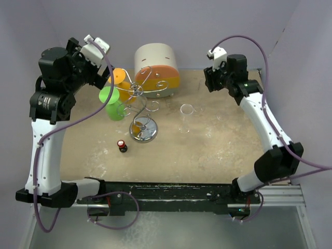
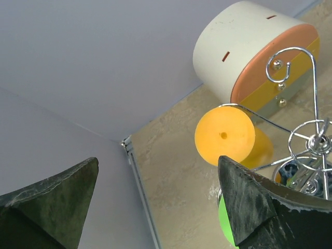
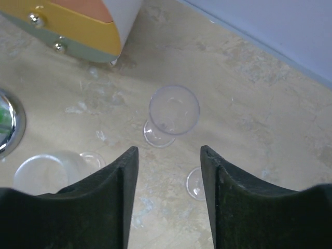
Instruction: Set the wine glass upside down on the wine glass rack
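A clear wine glass (image 1: 185,117) stands upright on the table, right of the wine glass rack (image 1: 141,101). In the right wrist view this wine glass (image 3: 174,110) sits just beyond my right gripper (image 3: 169,149), which is open with only table between its fingers. The right gripper (image 1: 211,83) hovers at the back right. The silver rack (image 2: 311,140) carries an orange glass (image 2: 225,136) and a green glass (image 1: 111,101). My left gripper (image 2: 158,160) is wide open and empty, up by the rack's back left (image 1: 101,79).
A white-and-orange drum (image 1: 157,65) stands behind the rack. A small red-capped bottle (image 1: 122,146) is in front of the rack's round base (image 1: 143,130). Another clear glass (image 3: 42,175) and a clear round foot (image 3: 195,183) lie near the right fingers. Grey walls enclose the table.
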Robot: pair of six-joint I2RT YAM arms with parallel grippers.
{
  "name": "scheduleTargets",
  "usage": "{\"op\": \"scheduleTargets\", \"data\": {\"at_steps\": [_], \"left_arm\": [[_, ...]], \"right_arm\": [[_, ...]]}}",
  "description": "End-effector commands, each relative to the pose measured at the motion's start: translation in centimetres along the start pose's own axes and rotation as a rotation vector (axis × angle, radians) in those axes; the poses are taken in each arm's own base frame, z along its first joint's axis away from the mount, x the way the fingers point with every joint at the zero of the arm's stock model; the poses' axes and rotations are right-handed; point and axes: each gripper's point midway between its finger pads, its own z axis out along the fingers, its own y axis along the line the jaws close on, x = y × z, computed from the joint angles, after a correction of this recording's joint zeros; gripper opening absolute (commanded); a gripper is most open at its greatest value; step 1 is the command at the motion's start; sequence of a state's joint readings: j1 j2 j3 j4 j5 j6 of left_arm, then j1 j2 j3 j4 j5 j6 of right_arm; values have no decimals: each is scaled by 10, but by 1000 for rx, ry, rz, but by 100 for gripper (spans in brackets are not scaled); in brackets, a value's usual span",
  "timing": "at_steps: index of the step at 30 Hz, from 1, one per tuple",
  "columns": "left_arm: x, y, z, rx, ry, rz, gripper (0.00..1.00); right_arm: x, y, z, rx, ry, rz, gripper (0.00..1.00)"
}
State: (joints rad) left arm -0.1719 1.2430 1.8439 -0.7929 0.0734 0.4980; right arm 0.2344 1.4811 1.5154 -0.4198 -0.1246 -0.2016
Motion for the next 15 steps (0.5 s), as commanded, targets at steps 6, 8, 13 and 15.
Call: {"op": "scheduleTargets", "data": {"at_steps": [6, 8, 13, 15], "left_arm": [[-19, 21, 9, -70, -13, -53, 99], [-19, 21, 9, -70, -10, -51, 99], [-17, 22, 12, -67, 13, -35, 99], [-16, 26, 11, -87, 23, -27, 99]], "right_arm": [[-23, -26, 39, 95, 31, 76, 46], [-24, -30, 44, 106, 48, 62, 45], [-20, -39, 50, 133, 89, 26, 40], [-16, -41, 51, 136, 110, 17, 39]]}}
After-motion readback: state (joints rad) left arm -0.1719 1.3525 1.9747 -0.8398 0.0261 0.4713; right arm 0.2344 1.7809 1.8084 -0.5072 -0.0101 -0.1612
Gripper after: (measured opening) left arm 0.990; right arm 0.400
